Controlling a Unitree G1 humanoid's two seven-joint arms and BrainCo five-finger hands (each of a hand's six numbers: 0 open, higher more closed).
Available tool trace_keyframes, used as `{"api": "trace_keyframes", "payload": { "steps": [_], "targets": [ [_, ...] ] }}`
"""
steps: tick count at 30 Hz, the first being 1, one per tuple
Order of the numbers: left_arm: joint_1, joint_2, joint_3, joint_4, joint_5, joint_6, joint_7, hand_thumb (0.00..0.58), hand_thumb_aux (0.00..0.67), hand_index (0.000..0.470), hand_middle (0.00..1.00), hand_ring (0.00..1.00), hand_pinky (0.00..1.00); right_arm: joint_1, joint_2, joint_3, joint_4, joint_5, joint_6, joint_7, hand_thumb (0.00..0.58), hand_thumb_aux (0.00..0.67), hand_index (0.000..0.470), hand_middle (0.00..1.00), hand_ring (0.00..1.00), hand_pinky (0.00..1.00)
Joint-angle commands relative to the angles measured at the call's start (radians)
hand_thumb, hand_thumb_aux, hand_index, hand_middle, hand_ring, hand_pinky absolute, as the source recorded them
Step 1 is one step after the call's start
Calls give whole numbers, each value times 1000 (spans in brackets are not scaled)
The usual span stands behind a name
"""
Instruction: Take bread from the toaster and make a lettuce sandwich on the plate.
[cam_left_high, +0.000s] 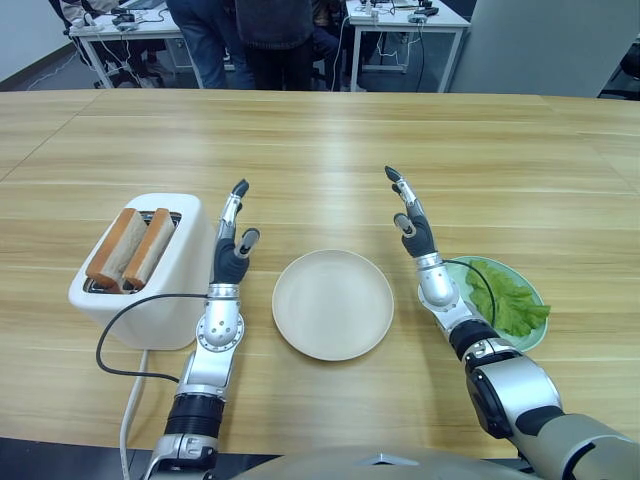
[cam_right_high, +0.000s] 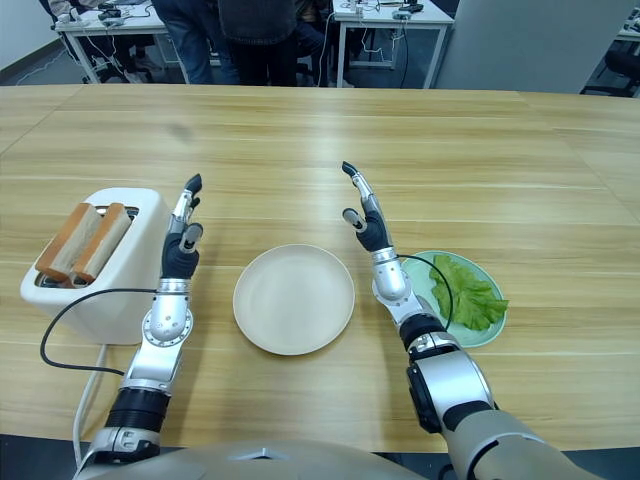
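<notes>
Left of the plate, two toasted slices of bread stand on edge in the slots of a white toaster, their tops well clear of the casing. That looks high enough for fingers to pinch one. The plate is bare and lies between the two arms, which suits it as the spot where the sandwich is to be built. Right of the plate, a leaf of lettuce lies flat on a small green dish.

The left robot hand stands upright just left of the plate, between it and the toaster, with fingers stretched out and holding nothing. The right robot hand stands the same way just right of the plate, beside the dish, likewise wide and empty. Each seems set next to the thing it would fetch — bread for the left, lettuce for the right.

No step of the task is done yet, and taking a slice looks like the first move. A white cord runs from the toaster, left of the plate, over the wooden table
</notes>
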Motion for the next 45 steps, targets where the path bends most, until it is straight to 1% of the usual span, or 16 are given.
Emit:
{"api": "trace_keyframes", "payload": {
  "steps": [1,3,4,7,10,12,15,21,37,44,45],
  "targets": [
    [50,45,118,-355,15,191,-74,0,0,0,0,0,0,2,5,8,-4,-5,10,1,0,0,0,0,0,0],
    [80,83,233,-489,22,276,-98,0,0,0,0,0,0,-1,11,10,-1,-6,12,3,0,0,0,0,0,0],
    [95,104,295,-526,29,314,-106,0,0,0,0,0,0,-3,13,11,1,-6,12,3,0,0,0,0,0,0],
    [145,160,460,-556,40,406,-123,0,0,0,0,0,0,-6,19,15,3,-7,14,3,0,0,0,0,0,0],
    [204,204,550,-502,98,417,-111,0,0,0,0,0,0,-7,23,18,3,-9,14,2,0,0,0,0,0,0],
    [252,229,575,-429,166,415,-91,0,0,0,0,0,0,-8,25,21,4,-8,14,2,0,0,0,0,0,0],
    [316,262,568,-297,276,414,-48,0,0,0,0,0,0,-11,26,23,7,-7,15,2,0,0,0,0,0,0],
    [365,299,493,-135,397,439,-3,0,0,0,0,0,0,-14,25,22,10,-6,16,1,0,0,0,0,0,0],
    [371,345,399,-107,491,537,1,0,0,0,0,0,0,-9,20,25,3,-12,11,-7,0,0,0,0,0,0],
    [366,355,374,-108,492,566,-6,0,0,0,0,0,0,-9,17,30,2,-15,11,-14,0,0,0,0,0,0],
    [366,355,370,-108,490,569,-8,9,5,4,0,0,0,-9,16,30,1,-15,11,-15,0,0,0,0,0,0]
  ]
}}
